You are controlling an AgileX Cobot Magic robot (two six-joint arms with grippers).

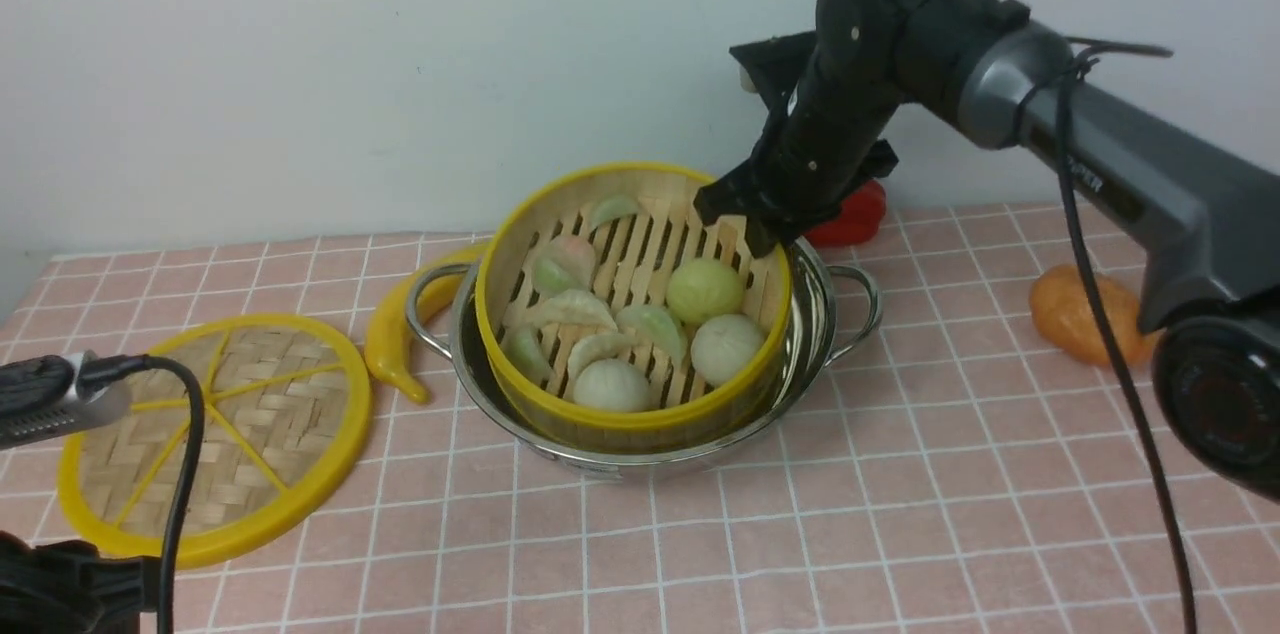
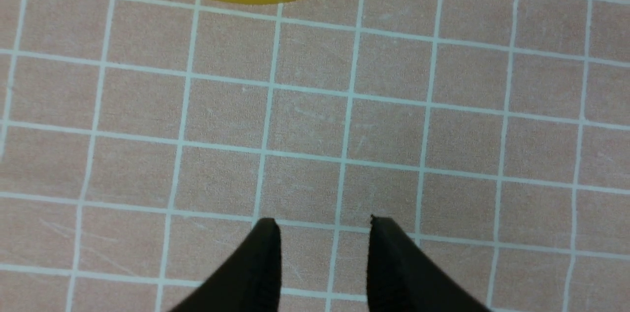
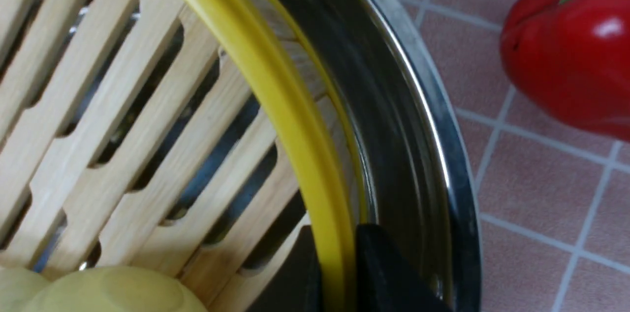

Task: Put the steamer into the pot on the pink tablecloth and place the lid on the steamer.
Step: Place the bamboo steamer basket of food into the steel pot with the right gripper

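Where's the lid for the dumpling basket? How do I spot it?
Find the shiny pot in the middle of the pink tablecloth, then look past the yellow banana toward the robot's left. The lid lies flat there: a woven bamboo disc with a yellow rim and spokes, unlike the deep steamer holding dumplings.

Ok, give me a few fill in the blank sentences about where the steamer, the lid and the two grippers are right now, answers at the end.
1. The right gripper pinches the rim of the steamer, a rim that is ____ in colour.
2. The lid lies flat on the pink tablecloth, to the ____ of the pot.
3. The left gripper is ____, holding nothing.
Missing words: yellow; left; open.
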